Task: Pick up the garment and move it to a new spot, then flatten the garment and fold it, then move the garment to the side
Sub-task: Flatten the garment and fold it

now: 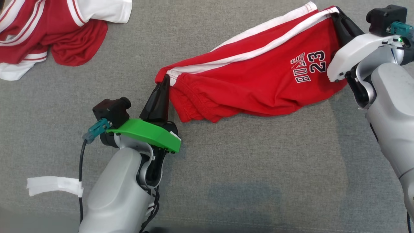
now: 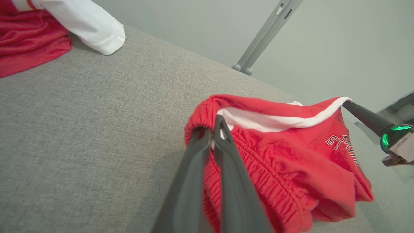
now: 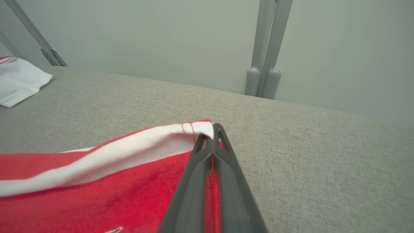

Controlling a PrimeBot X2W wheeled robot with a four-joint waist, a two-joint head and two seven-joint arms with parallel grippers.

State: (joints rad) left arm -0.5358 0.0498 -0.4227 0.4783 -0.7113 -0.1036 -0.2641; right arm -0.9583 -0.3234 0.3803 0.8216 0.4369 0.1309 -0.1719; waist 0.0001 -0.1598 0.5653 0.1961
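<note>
The garment (image 1: 258,77) is a pair of red shorts with white side stripes and the print "BULLS 23", stretched slantwise across the grey surface. My left gripper (image 1: 165,80) is shut on its elastic waistband corner (image 2: 207,124) at the lower left. At the upper right my right gripper (image 1: 336,13) is shut on the hem corner (image 3: 202,127) by the white stripe. In the left wrist view the right gripper's fingers (image 2: 364,115) show at the far end of the garment (image 2: 291,155). The cloth (image 3: 97,174) hangs slack between the two grips, its lower edge bunched.
A second red and white garment (image 1: 48,29) lies crumpled at the upper left of the grey fabric surface (image 1: 242,161). A white strip (image 1: 51,185) lies by my left forearm. Grey metal posts (image 3: 265,48) stand past the far edge.
</note>
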